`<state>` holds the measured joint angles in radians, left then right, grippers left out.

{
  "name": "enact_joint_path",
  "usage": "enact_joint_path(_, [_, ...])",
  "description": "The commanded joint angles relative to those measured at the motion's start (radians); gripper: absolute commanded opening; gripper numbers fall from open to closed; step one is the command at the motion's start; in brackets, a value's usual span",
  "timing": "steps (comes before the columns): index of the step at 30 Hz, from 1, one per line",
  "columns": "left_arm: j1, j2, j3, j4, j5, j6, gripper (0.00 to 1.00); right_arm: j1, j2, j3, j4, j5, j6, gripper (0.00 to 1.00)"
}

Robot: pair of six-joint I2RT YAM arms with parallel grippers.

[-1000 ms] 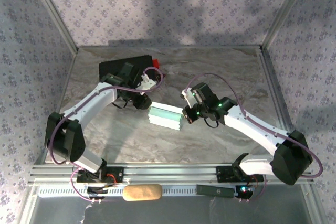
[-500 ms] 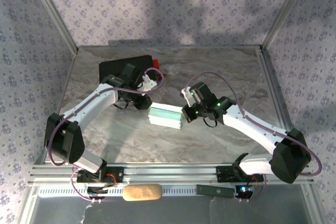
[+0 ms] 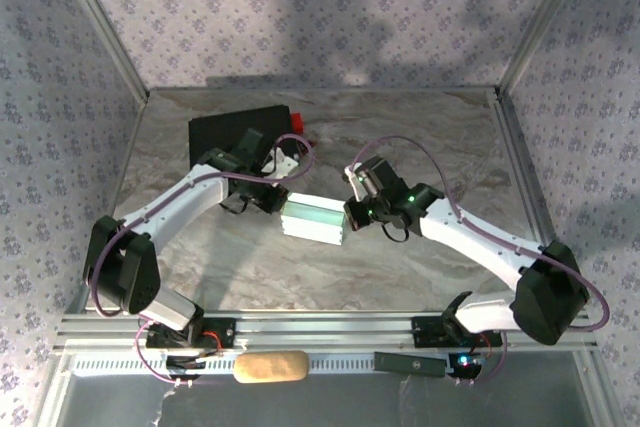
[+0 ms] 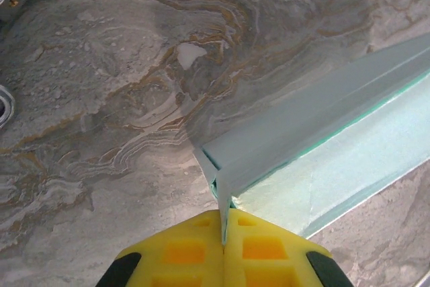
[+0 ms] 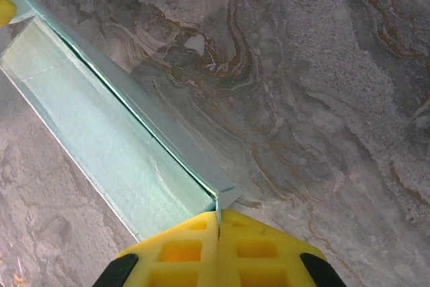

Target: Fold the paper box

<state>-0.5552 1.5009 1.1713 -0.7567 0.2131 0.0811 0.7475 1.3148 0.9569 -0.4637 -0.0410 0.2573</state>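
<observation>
**Top external.**
- Paper box (image 3: 314, 220): pale blue card, held up above the middle of the marble-pattern table (image 3: 450, 137), between the two claws.
- Left gripper (image 3: 281, 209): at the box's left end.
- Right gripper (image 3: 348, 219): at its right end.
- Black case (image 3: 235, 132) with a red end (image 3: 300, 125): behind the left arm, apart from the paper box.
- Tan oblong item (image 3: 270, 367) and dark bar (image 3: 410, 364): on the near rail. Any lettering on them is too small to read.

**Left wrist.**
- Left gripper (image 4: 223, 253): yellow pads (image 4: 181, 257) pressed together, with a thin end flap of the paper box (image 4: 322, 119) pinched edge-on between them.
- Box body: runs off to the upper right over the table (image 4: 101, 99).
- White cable (image 4: 5, 105): at the left edge.

**Right wrist.**
- Right gripper (image 5: 218, 250): pads closed on the corner edge of the paper box (image 5: 101, 119).
- Box: stretches to the upper left, its open trough facing up.
- Yellow pad of the other claw (image 5: 5, 8): at the box's far end.
- Bare table (image 5: 302, 65): to the right.
</observation>
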Motion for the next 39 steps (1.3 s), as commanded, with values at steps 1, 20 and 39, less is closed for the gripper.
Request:
enact_joint_path(1, [-0.051,-0.027,0.000,0.038,-0.039,-0.106,0.00,0.042,0.026,0.035,0.020,0.083,0.129,0.00])
enact_joint_path(20, [-0.099,-0.035,-0.010,0.072,-0.155,-0.417,0.00,0.166,0.076,0.070,0.100,0.363,0.436,0.00])
enact_joint_path(39, [-0.123,-0.042,-0.070,0.193,-0.211,-0.536,0.00,0.127,0.104,0.042,0.275,0.323,0.385,0.00])
